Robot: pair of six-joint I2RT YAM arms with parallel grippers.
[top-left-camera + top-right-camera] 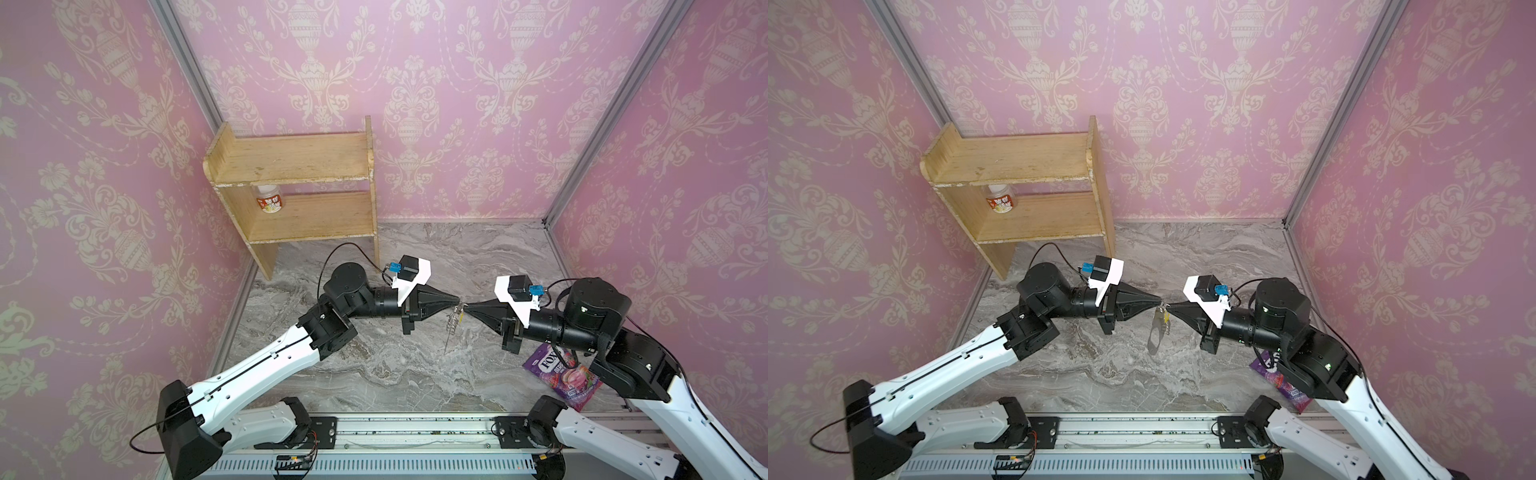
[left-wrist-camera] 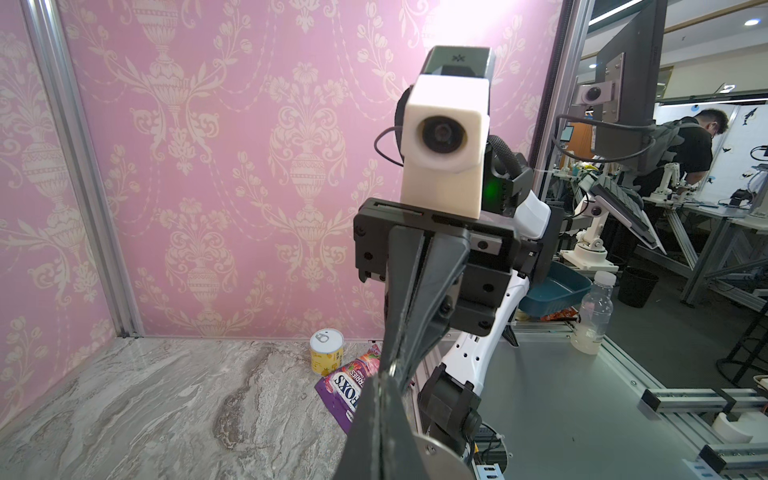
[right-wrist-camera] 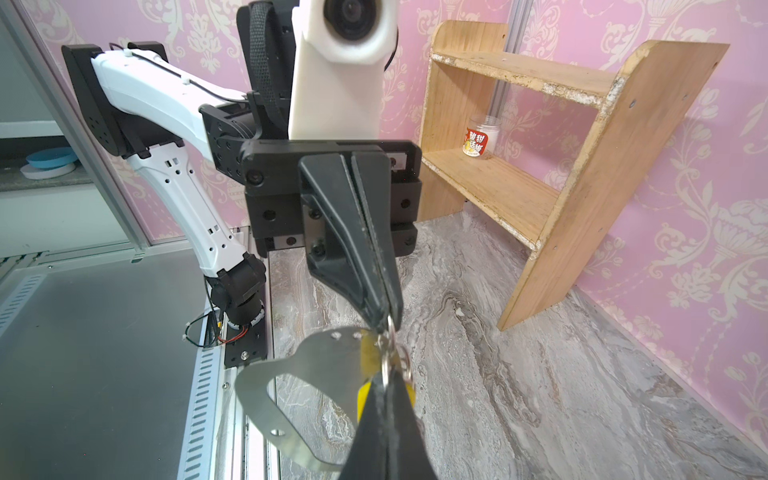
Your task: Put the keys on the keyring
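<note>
- A wooden shelf (image 1: 291, 162) stands in the far left corner of the marble table (image 1: 374, 374); one clear jar (image 1: 270, 199) with a white lid and a red and white label stands upright at the left end of its lower board
- In the left wrist view a yellow can (image 2: 327, 352) stands upright at the foot of the wall, its pull-tab top unopened; a purple candy bag (image 1: 561, 374) lies flat just beside it, partly under the right arm
- The left gripper (image 1: 457, 300) and the right gripper (image 1: 465, 308) meet tip to tip in the air above the middle of the table, both lying roughly level
- The keyring (image 1: 1156, 332) hangs below that meeting point, clear of the table, its grey plate pointing down with the oval cut-out in the hanging part
- The left gripper's fingers (image 3: 353, 249) are pressed together with no gap, and in the right wrist view their tips pinch one of the small silver rings at the plate's upper edge
- The keys (image 3: 364, 401) sit in the right gripper: its fingers (image 3: 386, 436) are clamped tight on the yellow tag, and yellow shows on either side of them
- The tag lies against the ringed edge of the plate, just beside the left fingertips
- The thin silver key cannot be told apart from the cluster of rings, and whether it is threaded onto one cannot be made out
</note>
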